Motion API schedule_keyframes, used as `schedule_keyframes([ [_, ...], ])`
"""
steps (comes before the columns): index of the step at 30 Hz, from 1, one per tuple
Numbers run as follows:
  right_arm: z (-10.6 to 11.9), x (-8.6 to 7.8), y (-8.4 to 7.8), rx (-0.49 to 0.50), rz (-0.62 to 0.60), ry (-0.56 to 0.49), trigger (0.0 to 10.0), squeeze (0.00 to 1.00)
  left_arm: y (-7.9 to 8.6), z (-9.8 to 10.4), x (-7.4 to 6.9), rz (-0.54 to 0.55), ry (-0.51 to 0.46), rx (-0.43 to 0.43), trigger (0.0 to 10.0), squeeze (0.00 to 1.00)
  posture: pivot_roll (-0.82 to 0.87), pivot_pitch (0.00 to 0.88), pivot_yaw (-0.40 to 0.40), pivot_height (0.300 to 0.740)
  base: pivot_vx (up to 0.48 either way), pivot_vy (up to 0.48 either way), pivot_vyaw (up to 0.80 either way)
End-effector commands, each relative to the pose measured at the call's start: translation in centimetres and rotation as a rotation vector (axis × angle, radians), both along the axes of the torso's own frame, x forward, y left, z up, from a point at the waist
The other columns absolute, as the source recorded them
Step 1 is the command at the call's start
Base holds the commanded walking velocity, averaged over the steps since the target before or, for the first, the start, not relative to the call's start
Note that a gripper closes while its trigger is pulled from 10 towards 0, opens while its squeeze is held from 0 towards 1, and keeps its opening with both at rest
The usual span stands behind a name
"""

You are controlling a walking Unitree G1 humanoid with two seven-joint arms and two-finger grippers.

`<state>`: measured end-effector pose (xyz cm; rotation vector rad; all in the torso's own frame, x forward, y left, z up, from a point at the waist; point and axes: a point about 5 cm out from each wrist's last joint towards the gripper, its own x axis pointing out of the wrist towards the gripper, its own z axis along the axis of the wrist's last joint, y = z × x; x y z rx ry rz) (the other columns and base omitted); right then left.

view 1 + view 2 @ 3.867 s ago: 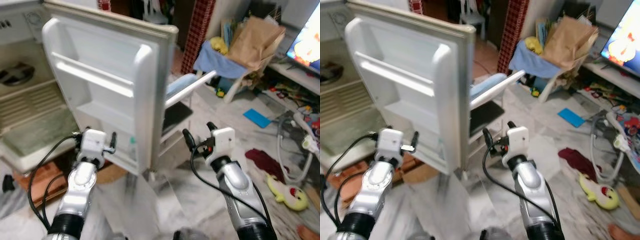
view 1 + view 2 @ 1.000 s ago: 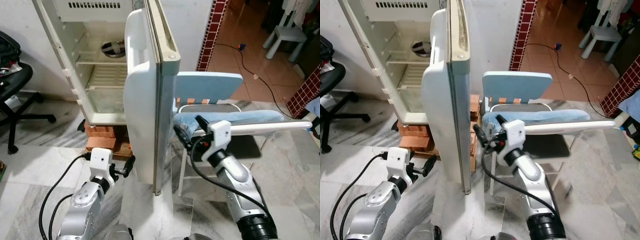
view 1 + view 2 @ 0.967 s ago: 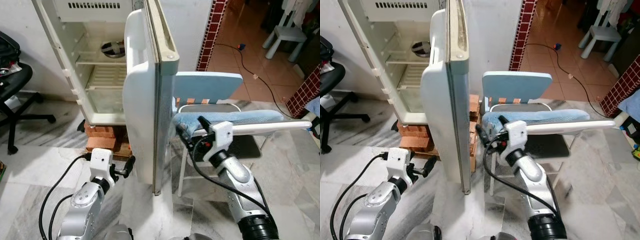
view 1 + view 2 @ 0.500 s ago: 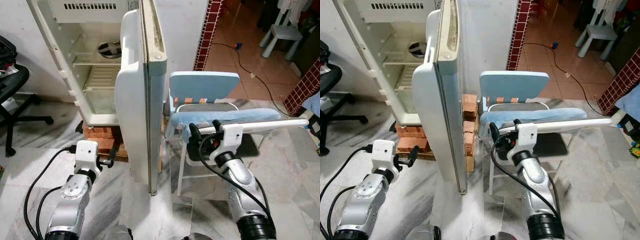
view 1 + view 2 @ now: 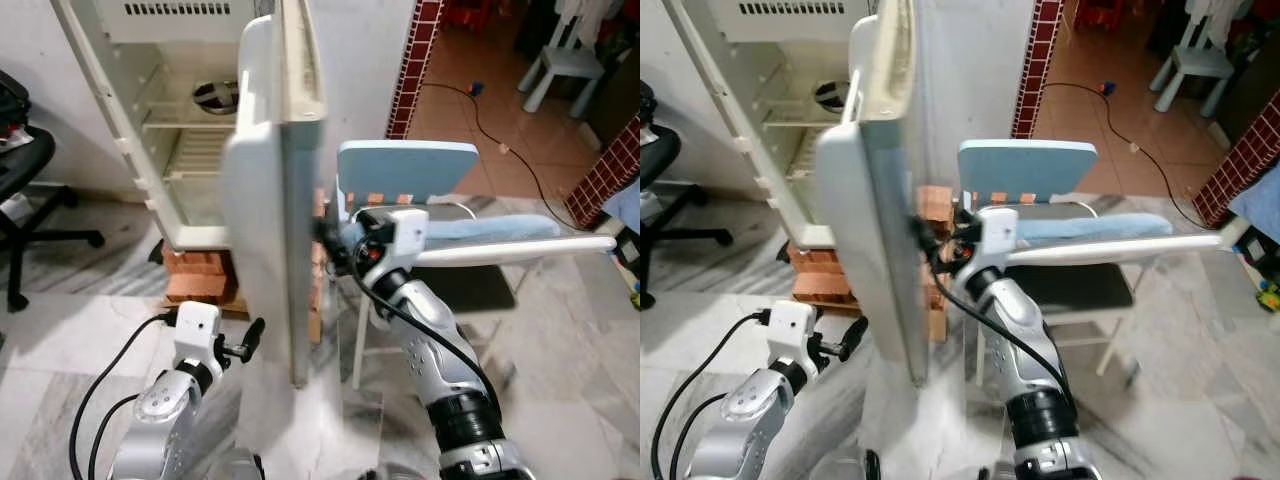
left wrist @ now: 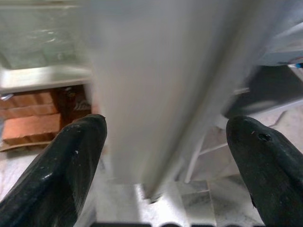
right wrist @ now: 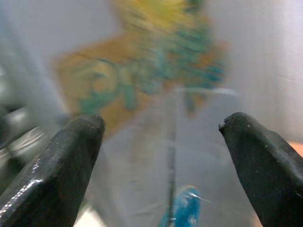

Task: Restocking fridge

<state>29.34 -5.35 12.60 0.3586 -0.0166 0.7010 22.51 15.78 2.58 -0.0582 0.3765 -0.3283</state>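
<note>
the fridge door stands edge-on between the two arms, its long axis upright, with the open fridge behind it on bricks. the right gripper is at the outer face of the door, touching or nearly so; its jaws are wide apart and hold nothing. the left gripper waits low near the inner side, jaws also apart and empty. the right arm is nearer. half a second ago the right gripper was beside the blue chair; now it has reached the door.
</note>
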Motion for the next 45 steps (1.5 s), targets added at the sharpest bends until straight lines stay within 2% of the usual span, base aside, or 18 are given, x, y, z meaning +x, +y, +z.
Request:
schedule_keyframes([
  [1, 0.0, 0.3, -0.1, -0.050, -0.016, -0.021, 10.0, 0.00, 0.2, 0.4, 0.2, 0.001, -0.014, 0.008, 10.0, 0.00, 0.05, 0.016, -0.036, 0.740, 0.000, 0.000, 0.00],
  [4, -1.2, 0.8, -1.6, -0.106, -0.111, 0.009, 10.0, 0.00, 0.2, 0.3, 0.2, -0.004, -0.007, 0.007, 10.0, 0.00, 0.05, 0.016, -0.034, 0.740, 0.000, 0.000, 0.00],
  [5, -2.2, 1.3, -3.5, -0.184, -0.236, 0.029, 10.0, 0.00, 0.2, 0.3, 0.2, -0.011, -0.002, 0.011, 10.0, 0.00, 0.05, 0.015, -0.031, 0.740, 0.000, 0.000, 0.00],
  [7, -3.0, 1.6, -5.2, -0.232, -0.340, 0.062, 10.0, 0.00, 0.1, 0.2, 0.2, -0.017, 0.003, 0.017, 10.0, 0.00, 0.04, 0.016, -0.028, 0.740, 0.000, 0.000, 0.00],
  [8, -3.6, 1.4, -7.1, -0.249, -0.419, 0.093, 10.0, 0.00, 0.1, 0.2, 0.2, -0.022, 0.005, 0.020, 10.0, 0.00, 0.04, 0.014, -0.023, 0.740, 0.000, 0.000, 0.00],
  [9, -3.6, 1.4, -7.1, -0.249, -0.419, 0.093, 10.0, 0.00, 0.1, 0.2, 0.2, -0.022, 0.005, 0.020, 10.0, 0.00, 0.04, 0.014, -0.023, 0.740, 0.000, 0.000, 0.00],
  [10, -3.9, 1.1, -8.2, -0.259, -0.460, 0.090, 10.0, 0.00, 0.1, 0.1, 0.3, -0.023, 0.002, 0.027, 10.0, 0.00, 0.03, 0.014, -0.020, 0.740, 0.000, 0.000, 0.00],
  [12, -4.0, 0.9, -8.5, -0.264, -0.473, 0.089, 10.0, 0.00, 0.2, 0.2, 0.4, -0.019, -0.002, 0.035, 10.0, 0.00, 0.03, 0.013, -0.020, 0.740, 0.000, 0.000, 0.00],
  [13, -4.3, 0.5, -9.3, -0.263, -0.504, 0.094, 10.0, 0.00, 0.5, 0.2, 0.7, 0.010, -0.018, 0.069, 10.0, 0.00, 0.03, 0.011, -0.021, 0.740, 0.000, 0.000, 0.00],
  [16, -5.0, -0.6, -10.5, -0.294, -0.561, 0.090, 10.0, 0.00, 1.1, 0.2, 1.3, 0.075, -0.037, 0.096, 10.0, 0.00, 0.02, 0.007, -0.025, 0.740, 0.000, 0.000, 0.00],
  [21, -5.7, -2.0, -11.3, -0.326, -0.607, 0.086, 10.0, 0.00, 1.7, 0.4, 1.6, 0.135, -0.049, 0.118, 10.0, 0.00, 0.02, 0.007, -0.029, 0.740, 0.000, 0.000, 0.00],
  [24, -6.0, -3.1, -11.9, -0.427, -0.651, 0.048, 10.0, 0.00, 2.7, 0.5, 1.6, 0.162, -0.074, 0.189, 10.0, 0.00, 0.01, 0.005, -0.024, 0.740, 0.000, 0.131, 0.00],
  [26, -6.1, -3.5, -12.2, -0.440, -0.677, 0.047, 10.0, 0.00, 3.1, 0.6, 1.6, 0.177, -0.075, 0.196, 10.0, 0.00, 0.01, 0.005, -0.025, 0.740, 0.000, 0.429, 0.00],
  [30, -6.4, -4.4, -12.8, -0.418, -0.711, 0.063, 10.0, 0.00, 3.5, 0.4, 1.5, 0.165, -0.092, 0.246, 10.0, 0.00, 0.00, 0.004, -0.021, 0.740, 0.000, 0.463, 0.00],
  [38, -5.8, -4.5, -13.0, -0.436, -0.737, 0.019, 10.0, 0.00, 4.2, 1.4, 2.1, 0.189, -0.136, 0.251, 10.0, 0.00, 0.00, 0.015, -0.017, 0.740, 0.000, 0.457, 0.00],
  [42, -5.9, -5.0, -13.5, -0.430, -0.768, 0.032, 10.0, 0.00, 4.5, 1.8, 1.7, 0.205, -0.163, 0.247, 10.0, 0.00, 0.00, 0.015, -0.019, 0.740, 0.000, 0.467, 0.00],
  [45, -6.1, -5.3, -13.8, -0.436, -0.782, 0.039, 10.0, 0.00, 4.2, 2.0, 1.3, 0.180, -0.208, 0.282, 10.0, 0.00, 0.00, 0.015, -0.019, 0.740, 0.000, 0.479, -0.16],
])
